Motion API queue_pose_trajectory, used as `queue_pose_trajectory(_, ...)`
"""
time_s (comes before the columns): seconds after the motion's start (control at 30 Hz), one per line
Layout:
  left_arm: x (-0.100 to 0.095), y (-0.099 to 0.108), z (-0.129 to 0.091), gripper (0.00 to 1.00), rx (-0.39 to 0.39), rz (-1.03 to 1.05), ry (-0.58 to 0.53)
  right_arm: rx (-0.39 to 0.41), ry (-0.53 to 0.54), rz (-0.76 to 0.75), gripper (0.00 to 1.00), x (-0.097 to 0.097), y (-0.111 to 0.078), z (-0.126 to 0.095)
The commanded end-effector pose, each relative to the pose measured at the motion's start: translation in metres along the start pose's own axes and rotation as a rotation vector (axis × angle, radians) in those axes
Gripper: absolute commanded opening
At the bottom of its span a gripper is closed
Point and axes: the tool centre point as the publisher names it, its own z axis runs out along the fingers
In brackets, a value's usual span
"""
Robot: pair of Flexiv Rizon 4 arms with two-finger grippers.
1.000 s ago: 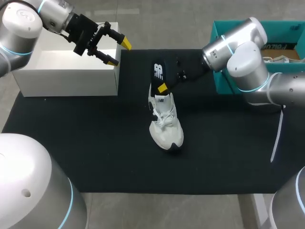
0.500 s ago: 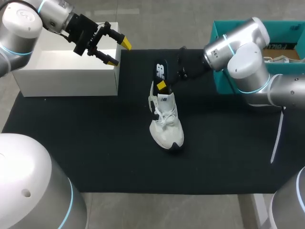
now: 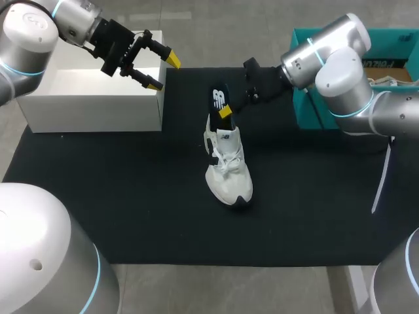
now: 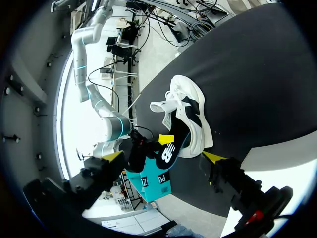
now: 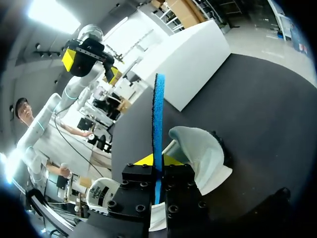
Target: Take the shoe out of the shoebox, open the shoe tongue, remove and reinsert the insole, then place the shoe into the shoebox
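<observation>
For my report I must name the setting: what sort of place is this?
Probably a robotics lab bench: two robot arms over a black mat, the right gripper holding an insole at a white shoe, a white shoebox nearby.

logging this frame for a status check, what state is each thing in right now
shoebox, open, no shoe inside
shoe, out of the shoebox, upright on its sole on the black mat
insole, held on edge, lower end at the shoe's opening
right tool, shut on the insole
left tool, open, above the shoebox's corner
</observation>
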Motion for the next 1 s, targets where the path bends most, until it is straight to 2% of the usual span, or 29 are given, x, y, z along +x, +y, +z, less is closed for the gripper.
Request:
queue_pose_trajectory(0.03, 0.0, -0.001, 0.0, 1.0, -0.003, 0.001, 0.003, 0.017, 0.021, 0.017, 0.0, -0.004, -0.005, 0.007)
queue_pose_trajectory(0.47, 0.0, -0.001, 0.0, 1.0, -0.003, 0.001, 0.003, 0.065, 0.087, 0.064, 0.0, 0.005, -0.028, 0.026)
queue_pose_trajectory(0.6, 0.0, -0.001, 0.0, 1.0, -0.003, 0.001, 0.003, 0.043, 0.073, 0.062, 0.0, 0.005, -0.03, 0.025)
queue_pose_trajectory(0.63, 0.0, -0.001, 0.0, 1.0, -0.003, 0.001, 0.003, 0.039, 0.066, 0.057, 0.26, 0.005, -0.028, 0.023)
queue_pose_trajectory(0.73, 0.0, -0.001, 0.0, 1.0, -0.003, 0.001, 0.003, 0.031, 0.043, 0.034, 0.28, 0.004, -0.018, 0.017)
queue_pose_trajectory(0.87, 0.0, -0.001, 0.0, 1.0, -0.003, 0.001, 0.003, 0.031, 0.028, 0.007, 0.25, 0.0, -0.005, 0.01)
queue_pose_trajectory(0.93, 0.0, -0.001, 0.0, 1.0, -0.003, 0.001, 0.003, 0.035, 0.021, -0.002, 0.19, -0.003, -0.002, 0.007)
queue_pose_trajectory(0.97, 0.0, -0.001, 0.0, 1.0, -0.003, 0.001, 0.003, 0.035, 0.02, -0.004, 0.13, -0.003, 0.0, 0.006)
queue_pose_trajectory(1.0, 0.0, -0.001, 0.0, 1.0, -0.003, 0.001, 0.003, 0.035, 0.019, -0.006, 0.03, -0.004, 0.002, 0.005)
